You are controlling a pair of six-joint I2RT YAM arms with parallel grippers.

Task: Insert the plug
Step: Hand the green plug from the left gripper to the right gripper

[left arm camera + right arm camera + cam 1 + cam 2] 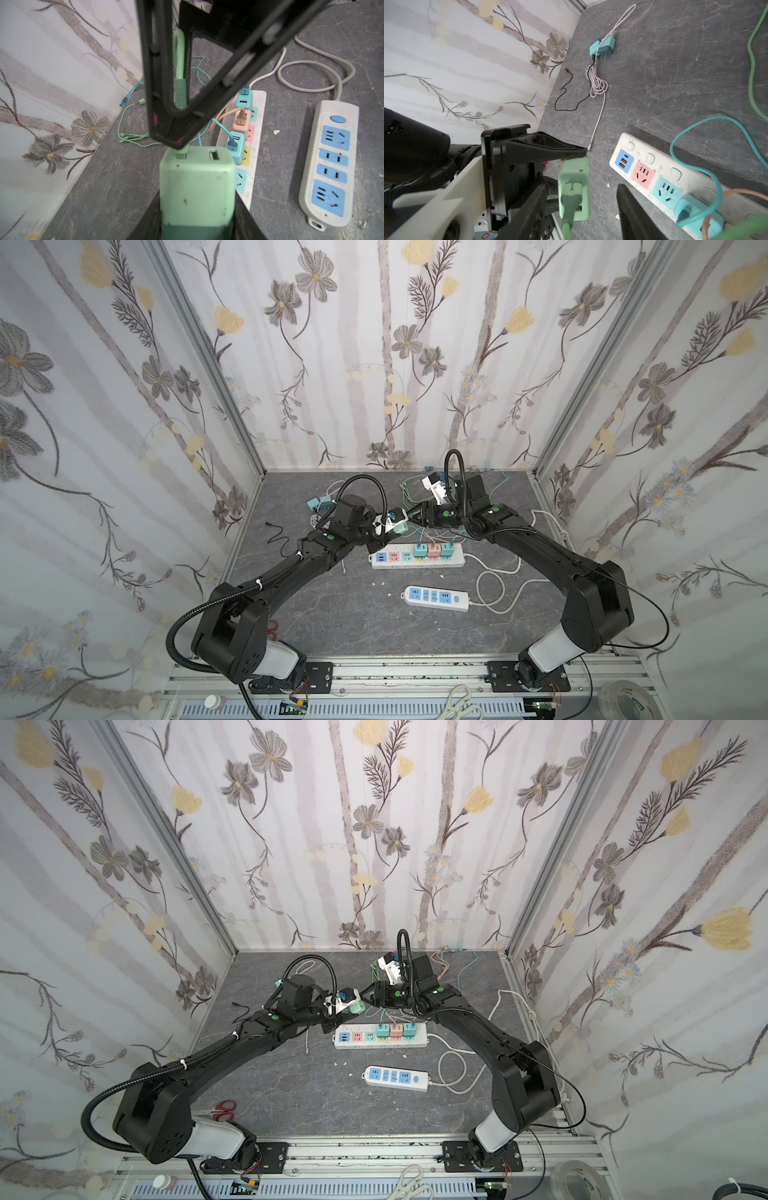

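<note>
My left gripper (197, 218) is shut on a mint-green charger plug (197, 182), held in the air above the left end of the white power strip (455, 558). In both top views the charger (400, 526) (356, 1006) hangs between the two arms. A green cable's USB connector (571, 197) sits in one port of the charger's face. My right gripper (581, 187) reaches across with its jaws apart on either side of that connector. One finger (529, 207) is close beside it; the other finger (633, 218) stands clear. Three chargers sit in the strip's right sockets.
A second white strip with blue sockets (436, 598) lies nearer the front, its white cord looping right. Two teal chargers (602, 47) with a coiled white cable and a thin black cable (564, 91) lie at the back left. Green and teal cables trail behind the strip. Red-handled scissors (226, 1108) lie near the left arm's base.
</note>
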